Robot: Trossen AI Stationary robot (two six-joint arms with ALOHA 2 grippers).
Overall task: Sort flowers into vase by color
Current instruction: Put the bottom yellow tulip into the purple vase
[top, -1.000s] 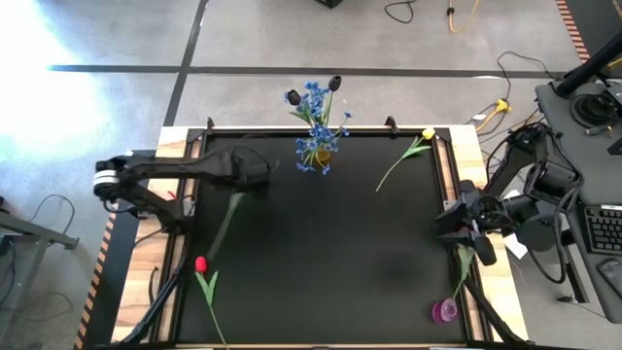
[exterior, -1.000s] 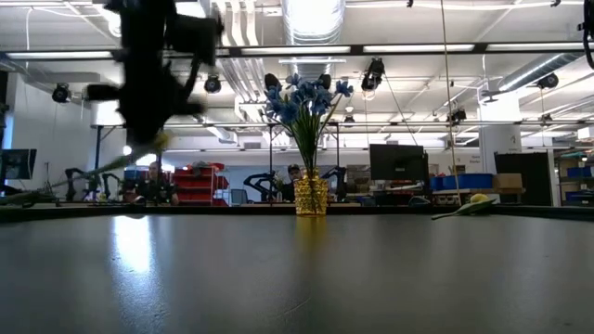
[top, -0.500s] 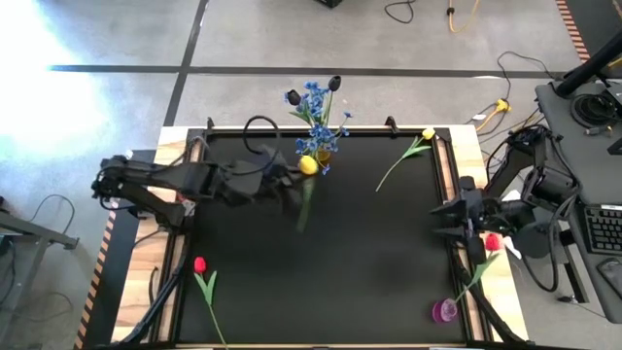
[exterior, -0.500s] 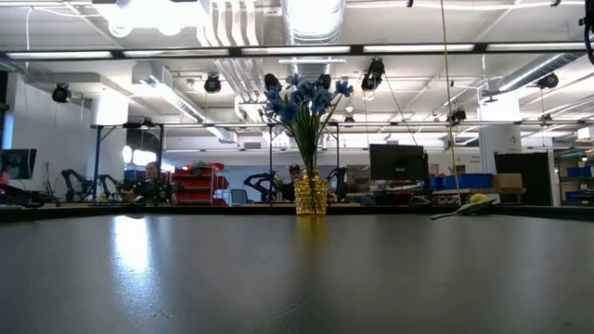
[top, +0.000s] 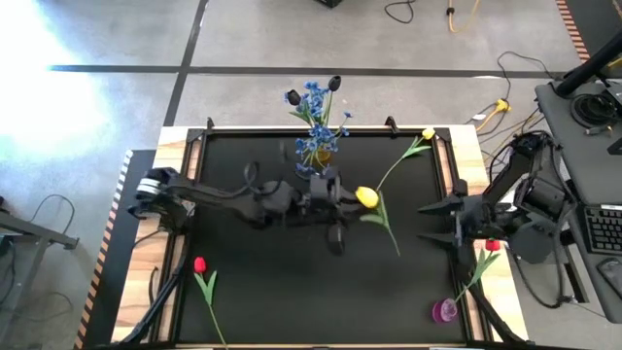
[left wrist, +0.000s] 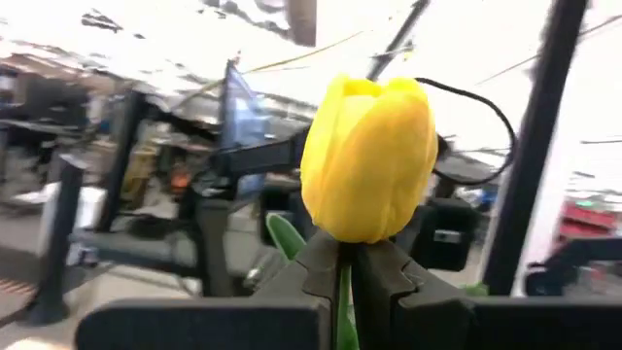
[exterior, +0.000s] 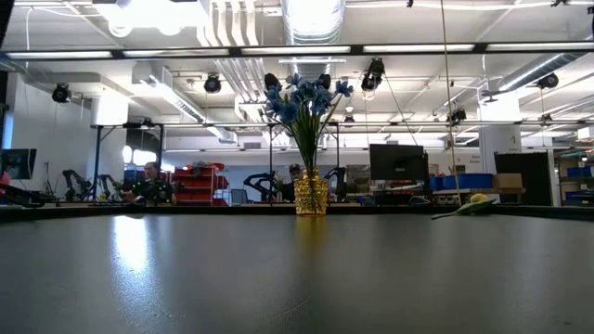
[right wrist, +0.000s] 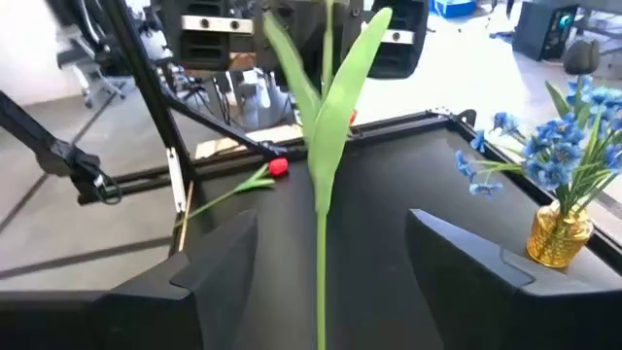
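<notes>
A flower is being carried by the left arm over the black table.

High view: the left gripper (top: 342, 199) is hovering at frame centre, clamping the green stem of a yellow-headed tulip (top: 366, 197); the right gripper (top: 439, 222), at right, is open and empty near a red-headed tulip (top: 491, 244). A gold vase of blue sprigs and dark tulips (top: 318, 146) is standing at upper centre; another yellow tulip (top: 408, 154) is lying upper right, a red tulip (top: 201, 271) lower left, and a purple vase with a red tulip is standing lower right.
Low view: the vase (exterior: 311, 196) is standing at centre, with a yellow tulip (exterior: 469, 205) lying at right.
Left wrist view: fingers (left wrist: 316, 264) are pinching the stem just under the yellow head (left wrist: 369, 159).
Right wrist view: the stem (right wrist: 321, 209) is standing between spread fingers (right wrist: 219, 258).
</notes>
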